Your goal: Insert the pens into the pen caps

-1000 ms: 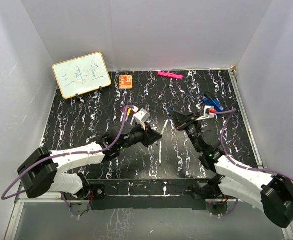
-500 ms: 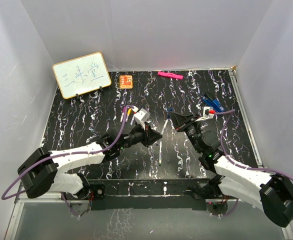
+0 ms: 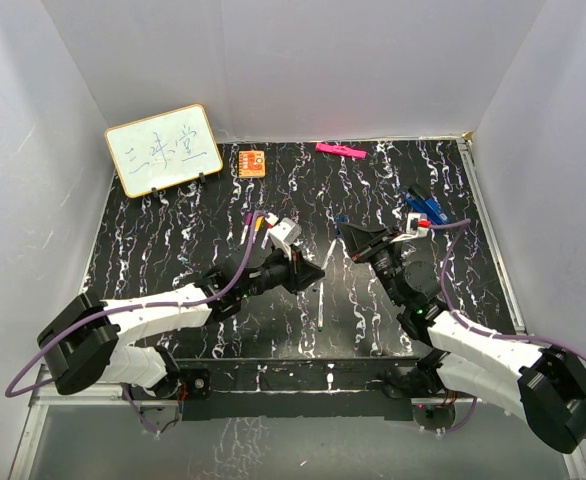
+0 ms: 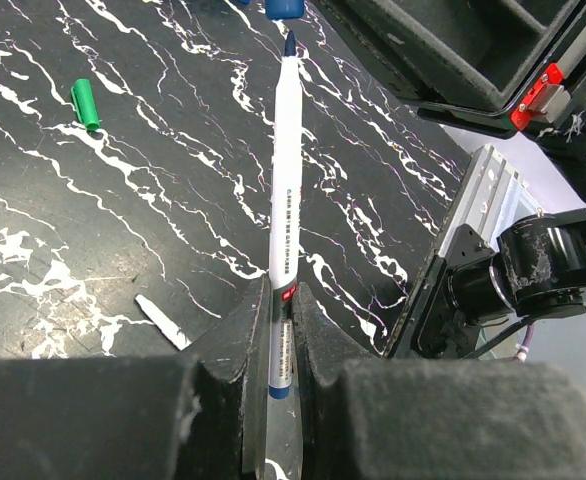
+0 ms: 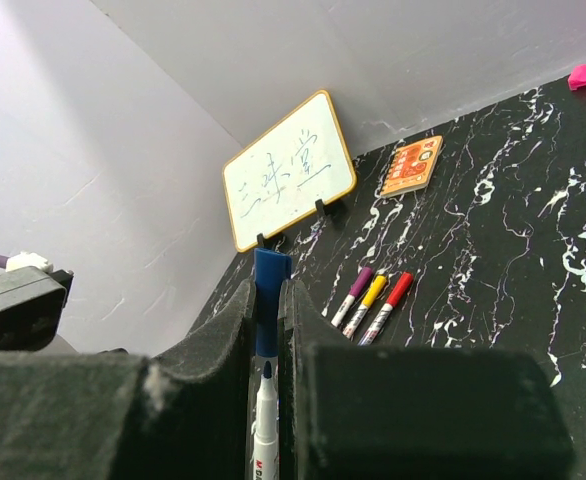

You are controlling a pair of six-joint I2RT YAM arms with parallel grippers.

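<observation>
Spanning pale-walled booth (image 3: 303,60), black white-veined tabletop (image 3: 173,215); left gripper (image 4: 278,300) clamped on pen (image 4: 284,170), right gripper (image 3: 351,237) clamped on blue cap (image 5: 271,268).

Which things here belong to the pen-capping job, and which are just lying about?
Job: blue-tipped pen in the left gripper; blue cap in the right gripper; green cap; loose pen; three pens with purple, yellow and red ends.
Lying about: whiteboard; orange card; pink bar-like object; blue object.
</observation>
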